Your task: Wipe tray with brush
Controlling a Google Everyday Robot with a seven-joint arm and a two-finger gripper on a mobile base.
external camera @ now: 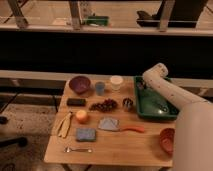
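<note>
The dark-green tray point(167, 114) lies at the table's right side. My white arm comes in from the lower right, bends above the tray's far edge and points down. My gripper point(141, 86) is low over the tray's far left corner, inside the rim. A small stubby dark brush with a silvery part point(128, 104) stands on the table just left of the tray, beside the grapes and apart from the gripper. I cannot tell whether the gripper holds anything.
On the wooden table: purple bowl point(80, 84), blue cup point(100, 88), white cup point(116, 82), black block point(76, 102), grapes point(103, 105), banana point(65, 123), orange point(81, 116), blue sponge point(85, 134), grey cloth point(107, 123), orange-handled tool point(131, 129), spoon point(77, 149), orange-red bowl point(167, 140).
</note>
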